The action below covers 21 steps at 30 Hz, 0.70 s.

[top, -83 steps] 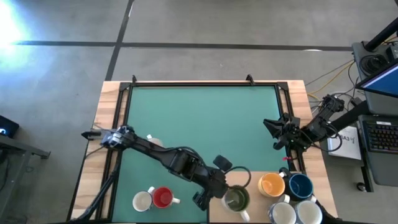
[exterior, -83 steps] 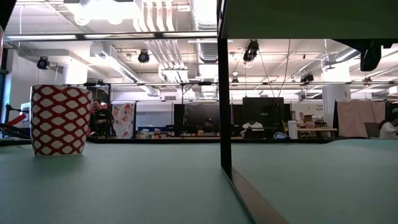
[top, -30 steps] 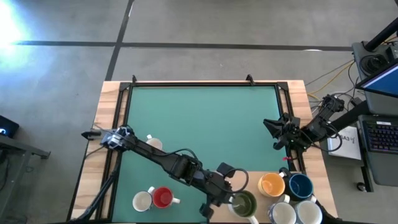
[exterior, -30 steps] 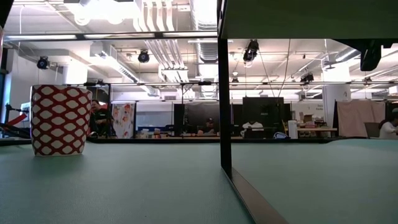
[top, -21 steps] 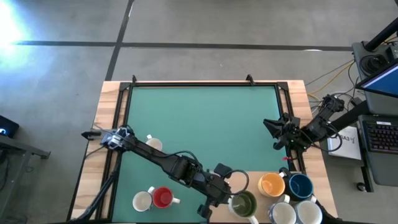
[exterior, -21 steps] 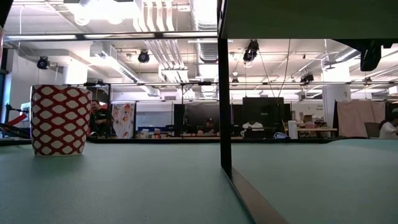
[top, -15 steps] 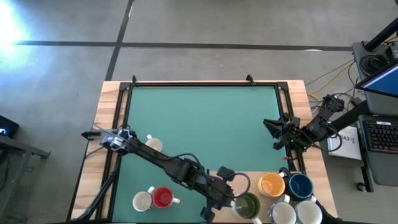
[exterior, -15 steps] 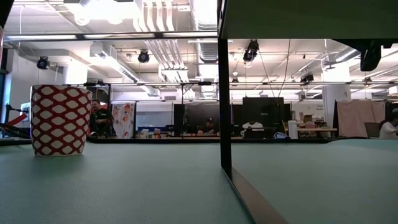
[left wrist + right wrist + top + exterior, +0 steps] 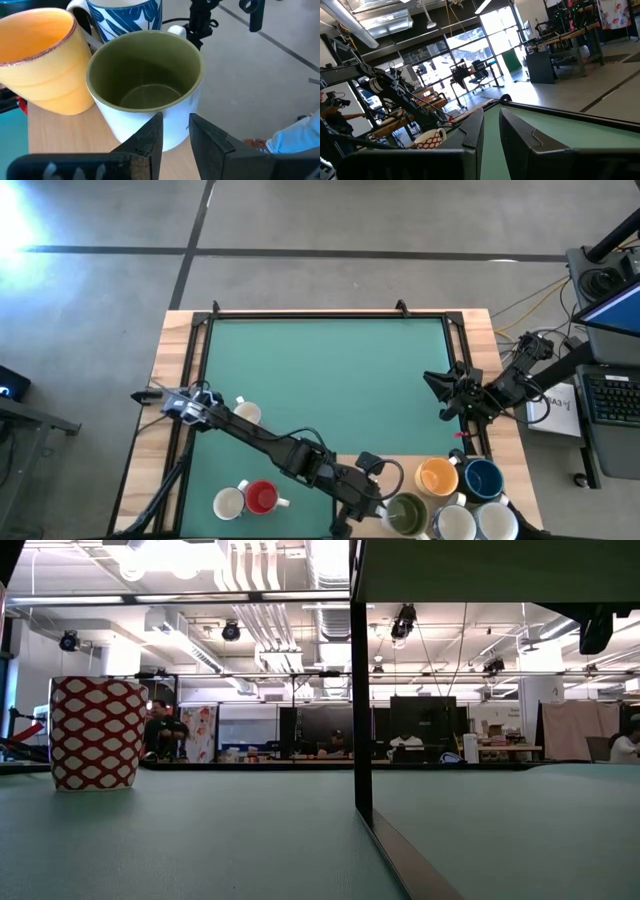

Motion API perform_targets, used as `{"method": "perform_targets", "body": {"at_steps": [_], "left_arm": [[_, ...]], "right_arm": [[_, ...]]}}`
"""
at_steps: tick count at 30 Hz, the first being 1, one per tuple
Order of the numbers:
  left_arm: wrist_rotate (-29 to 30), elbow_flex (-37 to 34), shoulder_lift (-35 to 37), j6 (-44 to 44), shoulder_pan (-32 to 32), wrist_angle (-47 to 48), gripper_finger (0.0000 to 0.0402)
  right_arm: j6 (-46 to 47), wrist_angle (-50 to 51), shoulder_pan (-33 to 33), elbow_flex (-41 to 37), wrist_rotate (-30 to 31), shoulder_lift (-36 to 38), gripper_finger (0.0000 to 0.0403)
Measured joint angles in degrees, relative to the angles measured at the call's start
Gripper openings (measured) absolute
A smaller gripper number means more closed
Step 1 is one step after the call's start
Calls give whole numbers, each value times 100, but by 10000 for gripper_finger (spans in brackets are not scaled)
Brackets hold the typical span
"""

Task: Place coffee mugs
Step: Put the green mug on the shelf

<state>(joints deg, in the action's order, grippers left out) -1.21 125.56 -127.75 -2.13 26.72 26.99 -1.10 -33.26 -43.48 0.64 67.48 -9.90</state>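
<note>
My left gripper [image 9: 372, 502] reaches to the table's near edge and is part open against the side of a white mug with an olive-green inside [image 9: 405, 513]. That mug stands beside the orange mug [image 9: 437, 477], with the dark blue mug [image 9: 483, 478] and two white mugs [image 9: 476, 523] close by. A white mug [image 9: 229, 502] and a red mug [image 9: 262, 498] stand at the near left. A red-and-white patterned mug [image 9: 97, 732] stands by the left arm's base. My right gripper [image 9: 435, 388] waits at the right edge, narrowly open on nothing. My left gripper holds its two fingertips apart against the mug's outer side [image 9: 175, 131], just below the rim. The handle is on the mug's far side, away from the fingers. They come slanting down from the table's left. The mug stays upright; its base stands on the wooden board.
The mugs at the near right stand on a pale wooden board [image 9: 52, 142] close to the table's near edge. The green mat [image 9: 330, 370] lies bare across the middle and far side. A dark upright post [image 9: 360, 690] shows in the low view. People show in the room beyond.
My left gripper has pushed the green-inside mug a little toward the table's right and near edges. The mug has stayed upright and now stands closer to the orange and white mugs.
</note>
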Motion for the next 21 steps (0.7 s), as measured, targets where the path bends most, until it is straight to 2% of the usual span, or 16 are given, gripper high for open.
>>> {"method": "perform_targets", "body": {"at_steps": [12,21], "left_arm": [[-154,7,-4,-14,0,-435,77],[7,9,1,-90,-83,-112,77]], "right_arm": [[0,-2,2,0,0,1,50],[0,-1,1,0,2,1,50]]}}
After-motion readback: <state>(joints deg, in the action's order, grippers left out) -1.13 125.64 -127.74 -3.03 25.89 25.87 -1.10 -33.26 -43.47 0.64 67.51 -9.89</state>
